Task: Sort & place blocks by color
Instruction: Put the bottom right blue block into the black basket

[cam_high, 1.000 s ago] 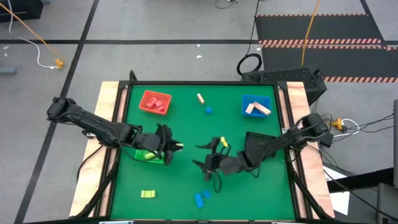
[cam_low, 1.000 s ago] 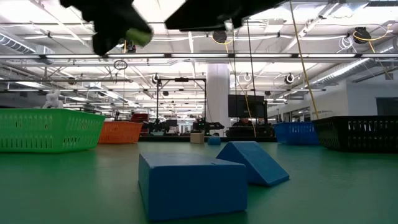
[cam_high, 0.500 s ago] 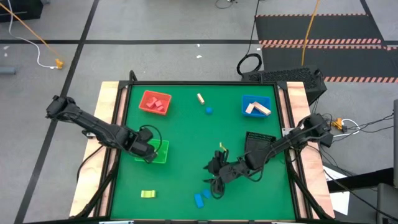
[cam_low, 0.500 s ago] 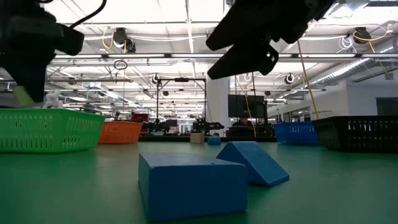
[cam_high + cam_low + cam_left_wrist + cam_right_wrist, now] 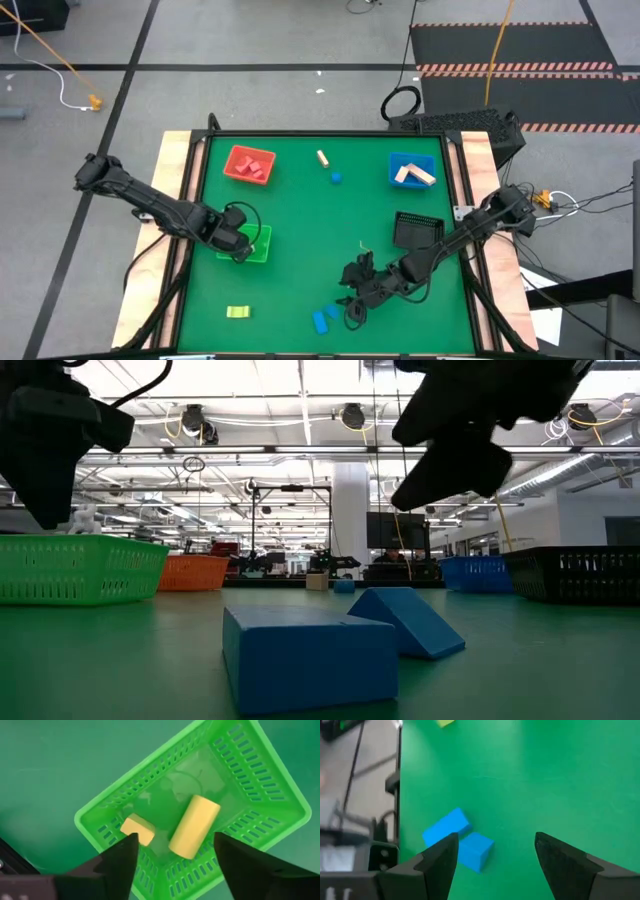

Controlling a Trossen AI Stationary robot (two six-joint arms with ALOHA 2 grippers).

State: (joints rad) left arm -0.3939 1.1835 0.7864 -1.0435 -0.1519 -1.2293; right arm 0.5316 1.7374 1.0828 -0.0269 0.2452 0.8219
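Note:
My left gripper [image 5: 175, 838] hangs open above the green tray [image 5: 258, 254]. A yellow cylinder [image 5: 194, 826] and a small yellow block [image 5: 138, 828] lie on the tray's floor below the fingers. My right gripper [image 5: 352, 291] is open too. It hovers over the mat, just far of two blue blocks [image 5: 324, 317], a cuboid [image 5: 447, 828] and a smaller piece [image 5: 476, 850] that touch each other on the mat. In the low view they are a blue cuboid [image 5: 309, 656] with a wedge [image 5: 409, 621] behind it.
A red tray [image 5: 249, 164] with red blocks stands far left. A blue tray [image 5: 411, 171] holding tan blocks stands far right. A black mesh basket [image 5: 418, 229] is at the right. Loose pieces: a tan cylinder [image 5: 323, 158], a small blue piece [image 5: 337, 178], a yellow block [image 5: 237, 312].
My left gripper has moved toward the table's left edge, over the green tray, and let go of a yellow piece, which now lies in the tray. My right gripper has moved toward the near edge, closer to the two blue blocks.

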